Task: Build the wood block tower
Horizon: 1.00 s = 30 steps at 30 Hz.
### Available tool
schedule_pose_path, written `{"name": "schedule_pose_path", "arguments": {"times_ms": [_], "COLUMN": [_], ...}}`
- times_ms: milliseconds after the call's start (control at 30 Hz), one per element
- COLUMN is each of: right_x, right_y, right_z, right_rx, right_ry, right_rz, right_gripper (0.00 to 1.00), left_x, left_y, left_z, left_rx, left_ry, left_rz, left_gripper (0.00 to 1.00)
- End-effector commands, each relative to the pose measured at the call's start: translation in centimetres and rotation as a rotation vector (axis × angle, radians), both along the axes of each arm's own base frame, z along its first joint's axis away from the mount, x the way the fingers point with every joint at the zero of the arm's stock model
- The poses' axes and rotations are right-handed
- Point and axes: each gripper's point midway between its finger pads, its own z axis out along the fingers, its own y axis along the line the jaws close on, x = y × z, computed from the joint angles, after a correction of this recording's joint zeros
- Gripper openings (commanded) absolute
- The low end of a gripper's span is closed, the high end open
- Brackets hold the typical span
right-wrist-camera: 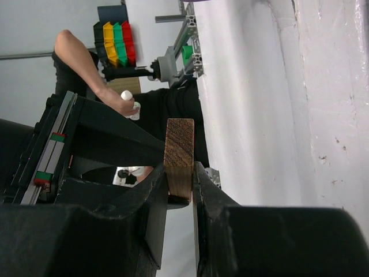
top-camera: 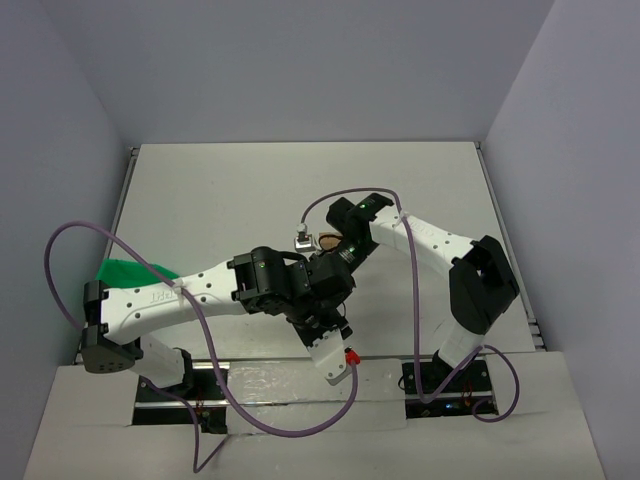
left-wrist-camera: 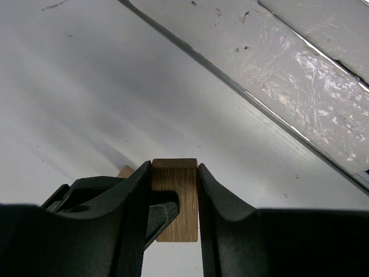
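A tan wood block stands between my left gripper fingers, and both pads press its sides, well above the white table. The corner of another wood block peeks out behind the left finger. My right gripper is shut on a wood block that sticks out past its fingertips. From above, the left gripper and right gripper meet at the table's middle, with a tan block just behind them. I cannot tell whether both grip the same block. The tower is hidden by the arms.
A green tray lies at the left, partly under the left arm. Purple cables loop around both arms. The table's near edge, with a metal strip and foil-covered ledge, runs close to the left gripper. Walls enclose the table on three sides.
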Motion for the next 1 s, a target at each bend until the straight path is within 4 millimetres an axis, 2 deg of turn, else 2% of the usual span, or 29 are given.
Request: {"name": "schedule_pose_path", "arguments": {"times_ms": [0, 100, 133, 167, 267, 300, 367, 400, 600, 667, 700, 733, 800, 833, 900, 933, 967], "right_x": [-1.8, -1.7, -1.7, -1.7, -1.6, -1.6, -1.5, -1.4, 1.3, 3.2, 3.4, 4.9, 6.5, 8.0, 8.6, 8.4, 8.5], "right_y": [-0.4, -0.4, -0.4, -0.4, -0.3, -0.3, -0.3, -0.3, -0.5, -1.1, -1.1, -1.8, -2.6, -3.2, -3.7, -4.4, -4.4], "right_z": [1.7, 1.8, 1.8, 1.8, 1.9, 1.9, 1.9, 1.9, 2.5, 2.4, 2.5, 2.8, 4.2, 5.2, 6.7, 8.4, 8.7], "right_rx": [0.022, 0.027, 0.028, 0.031, 0.035, 0.036, 0.037, 0.035, 0.048, 0.045, 0.048, 0.050, 0.097, 0.122, 0.165, 0.206, 0.215], "right_ry": [0.032, 0.027, 0.022, 0.020, 0.009, 0.007, 0.002, 0.003, 0.024, 0.015, 0.009, 0.004, -0.049, -0.098, -0.150, -0.232, -0.248], "right_rz": [0.029, 0.032, 0.033, 0.034, 0.036, 0.036, 0.034, 0.030, -0.057, -0.114, -0.116, -0.167, -0.209, -0.250, -0.281, -0.293, -0.294], "right_gripper": [0.00, 0.02, 0.08, 0.21, 0.71, 0.82, 0.96, 0.99, 1.00, 1.00, 1.00, 1.00, 1.00, 1.00, 1.00, 1.00, 1.00], "left_x": [2.1, 2.0, 2.0, 2.0, 2.0, 2.1, 2.0, 2.0, 1.9, 1.9, 1.8, 1.6, 0.9, 0.7, 0.6, 0.7, 0.7], "left_y": [1.3, 1.4, 1.5, 1.4, 1.5, 1.5, 1.5, 1.5, 1.7, 1.7, 1.7, 1.9, 2.5, 2.6, 2.7, 2.9, 2.9], "left_z": [0.1, 0.0, 0.0, -0.1, 0.1, 0.2, 0.3, 0.3, 0.1, 0.2, 0.2, 0.1, -0.4, -0.3, -0.5, -0.5, -0.4], "left_rx": [0.057, 0.067, 0.070, 0.072, 0.077, 0.077, 0.075, 0.075, 0.078, 0.081, 0.084, 0.092, 0.116, 0.108, 0.097, 0.087, 0.085], "left_ry": [-0.049, -0.047, -0.046, -0.047, -0.045, -0.043, -0.039, -0.037, -0.021, -0.010, -0.001, 0.014, 0.064, 0.081, 0.101, 0.133, 0.134], "left_rz": [0.076, 0.078, 0.077, 0.075, 0.081, 0.086, 0.092, 0.096, 0.140, 0.169, 0.182, 0.196, 0.245, 0.266, 0.306, 0.376, 0.379], "left_gripper": [0.32, 0.25, 0.21, 0.17, 0.11, 0.08, 0.04, 0.02, 0.00, 0.00, 0.00, 0.00, 0.00, 0.00, 0.00, 0.00, 0.00]}}
